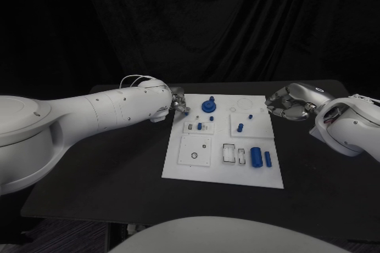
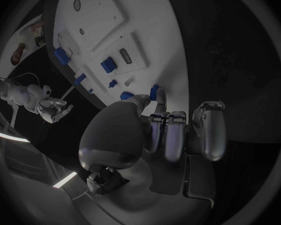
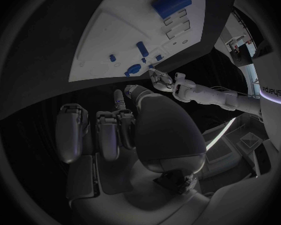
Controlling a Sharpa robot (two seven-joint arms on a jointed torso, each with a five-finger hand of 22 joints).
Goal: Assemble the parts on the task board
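Well, both hands flank task board (image 1: 224, 176).

Task board (image 1: 224, 170) matt white plastic; parts (image 1: 256, 156) smooth blue plastic; table (image 1: 103, 176) matt black.
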